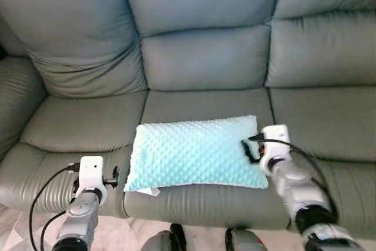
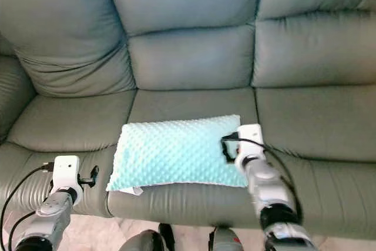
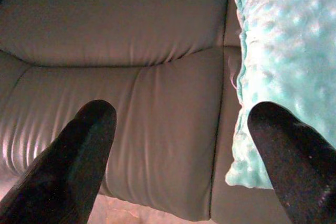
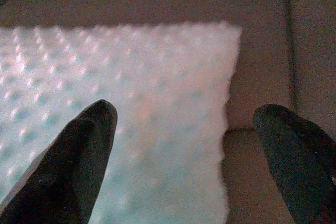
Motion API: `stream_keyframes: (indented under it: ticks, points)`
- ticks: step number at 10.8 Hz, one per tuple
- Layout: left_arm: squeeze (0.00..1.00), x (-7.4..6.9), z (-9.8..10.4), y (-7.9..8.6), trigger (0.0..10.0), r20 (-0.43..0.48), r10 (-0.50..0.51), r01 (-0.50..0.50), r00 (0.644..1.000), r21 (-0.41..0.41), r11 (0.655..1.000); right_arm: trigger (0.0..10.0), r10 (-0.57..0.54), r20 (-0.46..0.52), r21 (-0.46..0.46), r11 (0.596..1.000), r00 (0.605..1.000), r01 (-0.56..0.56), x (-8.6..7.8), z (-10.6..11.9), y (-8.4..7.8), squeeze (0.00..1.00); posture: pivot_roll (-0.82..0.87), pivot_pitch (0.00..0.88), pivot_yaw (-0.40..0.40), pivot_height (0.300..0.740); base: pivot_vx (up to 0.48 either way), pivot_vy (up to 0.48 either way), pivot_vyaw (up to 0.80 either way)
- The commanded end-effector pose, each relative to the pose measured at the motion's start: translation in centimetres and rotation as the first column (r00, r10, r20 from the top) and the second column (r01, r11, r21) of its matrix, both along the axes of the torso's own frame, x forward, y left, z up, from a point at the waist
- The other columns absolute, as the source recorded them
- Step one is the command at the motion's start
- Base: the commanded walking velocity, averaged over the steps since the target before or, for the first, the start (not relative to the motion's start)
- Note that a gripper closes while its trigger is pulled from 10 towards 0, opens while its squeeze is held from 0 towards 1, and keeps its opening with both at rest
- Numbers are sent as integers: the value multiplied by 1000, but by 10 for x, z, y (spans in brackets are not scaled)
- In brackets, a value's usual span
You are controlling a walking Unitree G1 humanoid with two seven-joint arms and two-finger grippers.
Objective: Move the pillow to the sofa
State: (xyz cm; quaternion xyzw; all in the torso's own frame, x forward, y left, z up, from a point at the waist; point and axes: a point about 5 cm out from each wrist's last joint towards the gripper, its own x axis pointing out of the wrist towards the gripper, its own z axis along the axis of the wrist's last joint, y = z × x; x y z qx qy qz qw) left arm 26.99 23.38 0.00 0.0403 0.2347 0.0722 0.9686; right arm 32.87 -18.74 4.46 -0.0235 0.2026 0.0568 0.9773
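Pillow [image 1: 197, 152], soft, bumpy and light blue-green, lies flat on the middle seat of the grey sofa [image 1: 205, 57], near the front edge. From the head views, the left gripper [image 1: 111, 176] sits just left of the pillow, and the right gripper [image 1: 249, 148] is at the pillow's right end. In the left wrist view, its two black fingers [image 3: 86, 145] are spread wide, with the pillow's edge by one finger. In the right wrist view, the black fingers [image 4: 89, 140] are also wide apart above the pillow's corner, holding nothing.
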Motion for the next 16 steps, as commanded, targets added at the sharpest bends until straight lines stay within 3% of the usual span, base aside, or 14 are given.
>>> stream_keyframes:
  ticks: [1,2,4,7,9,13,16]
  points:
    - [0,-9,-2,15,10000,-18,29,-29,999,22,999,10000,-2,-25,25,1000,1000,2,-3,-7,5,0,-141,320,185,740,0,0,0]
    - [0,-12,-2,19,10000,-14,34,-34,999,29,999,10000,-7,-58,77,997,998,11,-2,-11,11,0,-132,325,190,740,0,0,0]
    - [0,-16,-2,23,10000,-15,41,-41,999,36,999,10000,15,-92,42,999,996,-11,-3,-17,18,0,-115,327,193,740,0,0,0]
    - [0,-19,-1,24,10000,-12,46,-45,999,40,998,10000,-47,-130,53,997,990,54,-5,-22,15,0,-96,329,198,740,0,0,0]
    - [0,-22,-1,27,10000,-15,48,-48,999,47,998,0,-63,-127,74,995,990,72,-4,-22,20,0,-65,330,209,740,0,0,0]
    - [0,-27,1,33,10000,-15,61,-60,998,61,996,0,-119,-146,128,982,982,138,-7,-27,21,0,-39,330,213,740,0,0,0]
    - [0,-28,3,35,10000,-16,67,-66,998,65,996,0,-139,-141,103,983,980,154,-9,-28,22,0,-26,330,213,740,0,0,0]
